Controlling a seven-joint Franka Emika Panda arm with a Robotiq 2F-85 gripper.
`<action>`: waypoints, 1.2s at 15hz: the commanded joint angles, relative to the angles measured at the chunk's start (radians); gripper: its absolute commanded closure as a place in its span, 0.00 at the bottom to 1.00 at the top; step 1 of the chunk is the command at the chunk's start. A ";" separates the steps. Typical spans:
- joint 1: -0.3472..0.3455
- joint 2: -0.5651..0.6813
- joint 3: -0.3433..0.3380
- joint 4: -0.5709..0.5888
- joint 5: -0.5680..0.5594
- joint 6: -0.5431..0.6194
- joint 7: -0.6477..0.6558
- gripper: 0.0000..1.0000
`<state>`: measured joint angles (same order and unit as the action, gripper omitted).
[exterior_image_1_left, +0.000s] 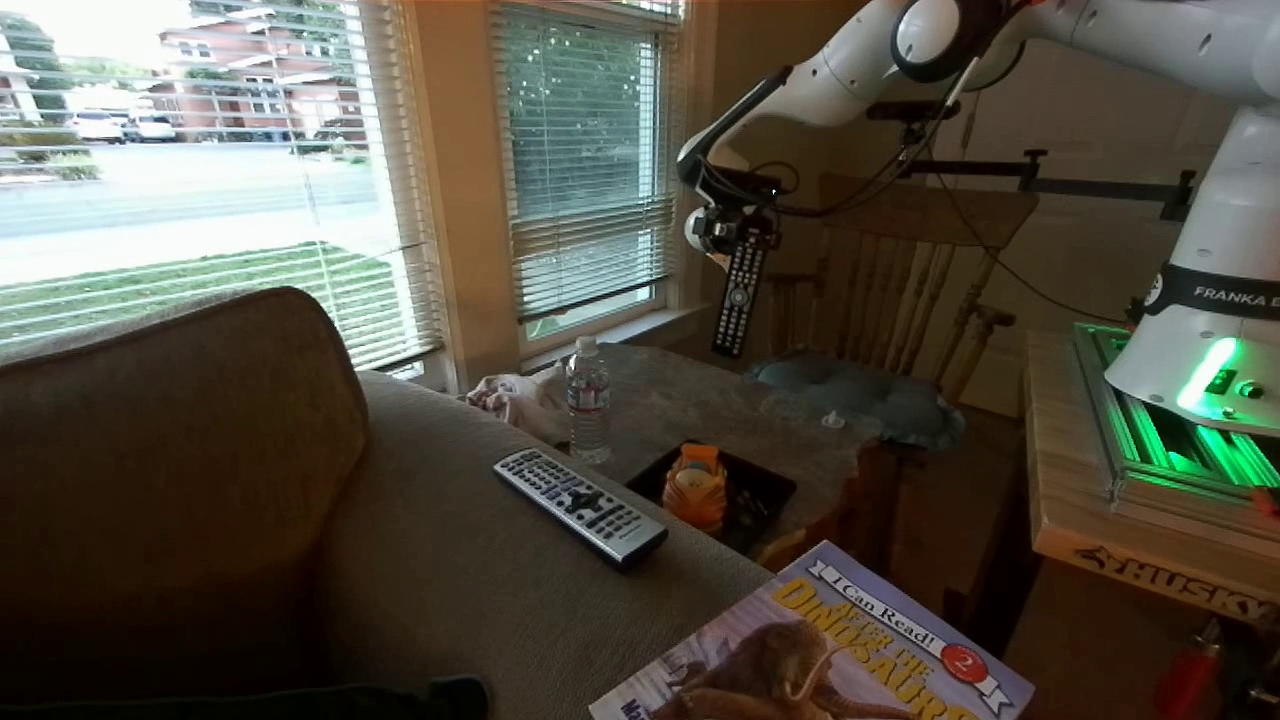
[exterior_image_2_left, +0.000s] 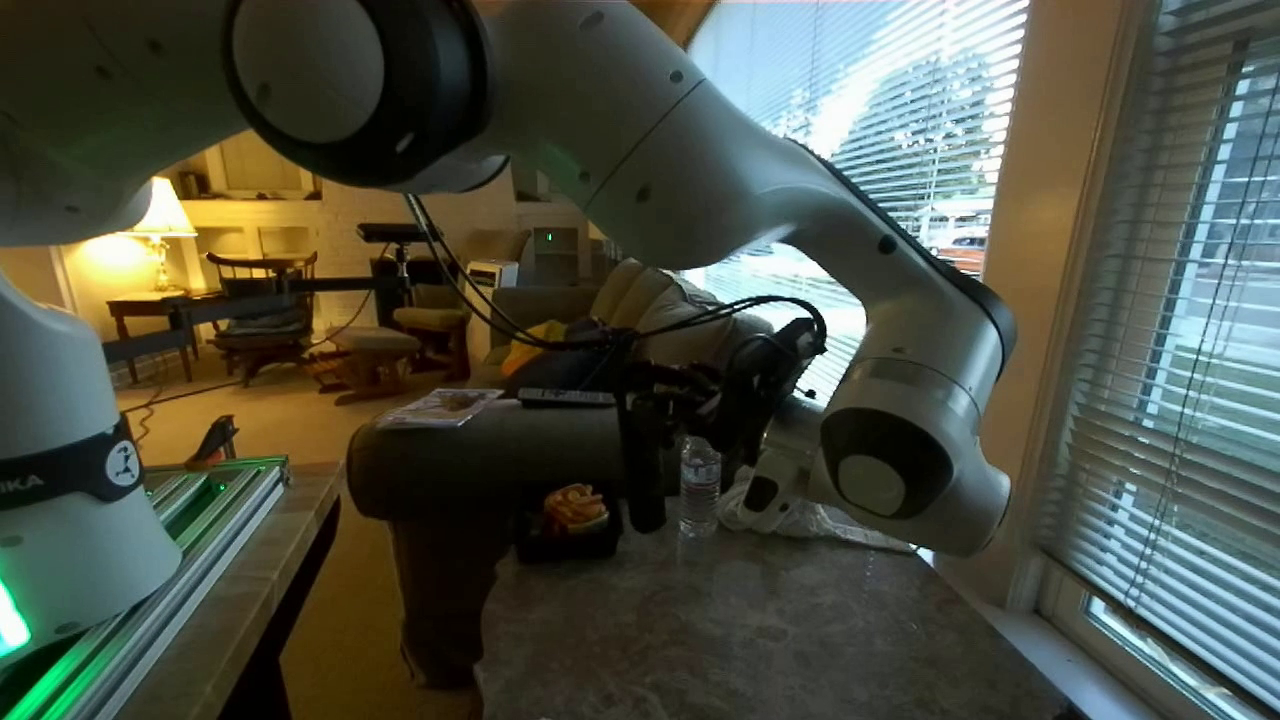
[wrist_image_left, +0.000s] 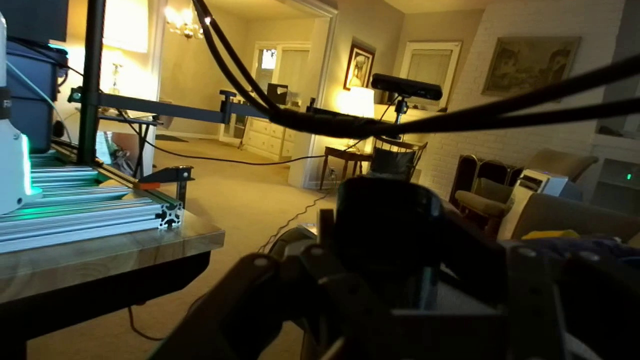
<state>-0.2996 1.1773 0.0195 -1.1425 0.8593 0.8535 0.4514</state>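
Observation:
My gripper (exterior_image_1_left: 748, 232) is shut on a long black remote (exterior_image_1_left: 738, 300) near its upper end. The remote hangs slightly tilted above the stone-topped table (exterior_image_1_left: 690, 395), apart from it. In the wrist view the dark end of the black remote (wrist_image_left: 385, 225) stands between the fingers, and deep shadow hides most of the contact. An exterior view shows the black remote (exterior_image_2_left: 643, 470) hanging in front of the sofa arm, beside the water bottle (exterior_image_2_left: 700, 490). On the sofa arm lies a silver remote (exterior_image_1_left: 580, 507), with a dinosaur book (exterior_image_1_left: 850, 650) nearer the camera.
A black tray (exterior_image_1_left: 777, 490) on the table holds an orange toy (exterior_image_1_left: 695, 487). White cloth (exterior_image_1_left: 530, 405) lies by the bottle and window. A wooden chair (exterior_image_1_left: 890, 270) with a blue cushion stands behind the table. Cables (wrist_image_left: 350, 125) loop across the wrist view.

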 joint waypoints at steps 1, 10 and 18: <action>0.022 0.009 -0.067 0.013 0.017 0.018 -0.058 0.71; 0.002 0.046 -0.054 0.025 0.021 0.174 -0.384 0.71; -0.066 0.118 0.026 0.032 0.143 0.171 -0.610 0.71</action>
<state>-0.3311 1.2501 0.0127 -1.1419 0.9394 1.0474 -0.0951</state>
